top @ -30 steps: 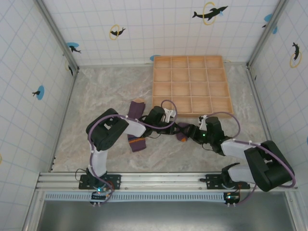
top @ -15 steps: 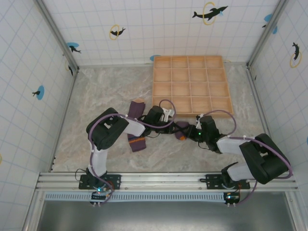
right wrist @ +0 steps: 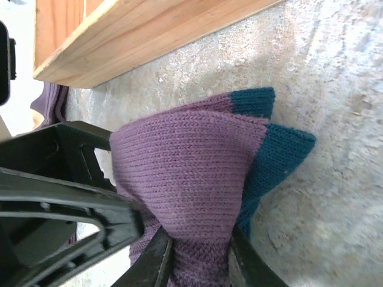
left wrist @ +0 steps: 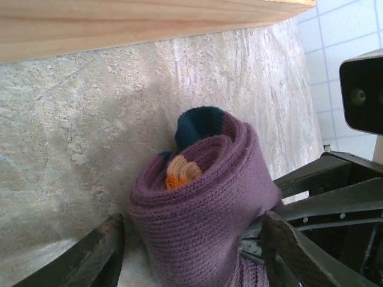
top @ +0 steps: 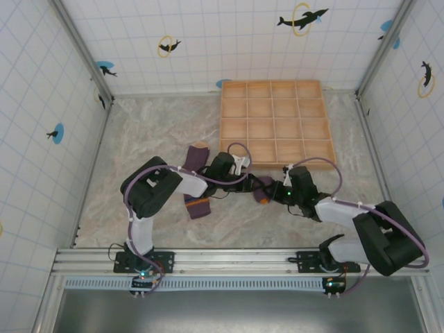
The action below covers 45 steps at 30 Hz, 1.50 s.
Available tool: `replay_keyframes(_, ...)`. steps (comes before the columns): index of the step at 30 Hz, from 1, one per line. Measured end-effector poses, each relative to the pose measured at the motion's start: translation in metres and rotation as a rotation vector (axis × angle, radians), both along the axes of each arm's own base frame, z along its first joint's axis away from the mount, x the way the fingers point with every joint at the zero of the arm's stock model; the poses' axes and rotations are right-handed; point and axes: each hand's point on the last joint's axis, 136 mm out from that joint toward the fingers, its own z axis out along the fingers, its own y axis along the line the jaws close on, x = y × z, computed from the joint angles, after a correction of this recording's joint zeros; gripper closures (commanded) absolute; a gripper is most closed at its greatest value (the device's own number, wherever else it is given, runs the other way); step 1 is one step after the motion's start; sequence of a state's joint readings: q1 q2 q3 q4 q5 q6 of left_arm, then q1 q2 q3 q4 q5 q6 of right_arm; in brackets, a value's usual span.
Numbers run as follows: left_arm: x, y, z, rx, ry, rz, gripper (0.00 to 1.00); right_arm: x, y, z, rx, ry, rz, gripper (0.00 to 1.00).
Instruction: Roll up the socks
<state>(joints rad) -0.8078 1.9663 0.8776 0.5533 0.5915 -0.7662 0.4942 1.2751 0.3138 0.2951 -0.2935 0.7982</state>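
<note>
The rolled sock [left wrist: 203,197] lies on the marble table [top: 159,125], just on the near side of the wooden tray [top: 223,121] and between the two arms. The right gripper [right wrist: 200,251] is clamped on its purple end, with the teal cuff sticking out. The left gripper [left wrist: 191,224] stands spread wide on either side of the roll, gripping nothing. The other sock [top: 198,207] lies flat to the left, partly under the left arm.

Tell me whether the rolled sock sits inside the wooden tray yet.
No, the rolled sock lies on the marble tabletop, outside the wooden tray, in front of its wall.
</note>
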Motion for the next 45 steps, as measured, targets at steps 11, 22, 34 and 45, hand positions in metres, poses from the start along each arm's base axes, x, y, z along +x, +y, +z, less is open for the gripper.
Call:
replay_keyframes(11,0.021,0.018,0.063,-0.013,-0.057,0.082,0.20,0.020,-0.019,0.035,-0.050,-0.026,-0.013,1.00)
replay_keyframes(22,0.059,0.076,0.117,0.082,-0.131,0.290,0.03,0.079,-0.009,0.093,-0.044,-0.117,0.002,1.00)
replay_keyframes(34,0.062,0.088,0.115,0.116,-0.080,0.317,0.06,0.110,0.000,0.108,-0.073,-0.121,0.039,1.00)
replay_keyframes(45,0.059,0.099,0.101,0.186,-0.053,0.337,0.06,0.149,-0.016,0.097,-0.300,-0.114,0.052,1.00)
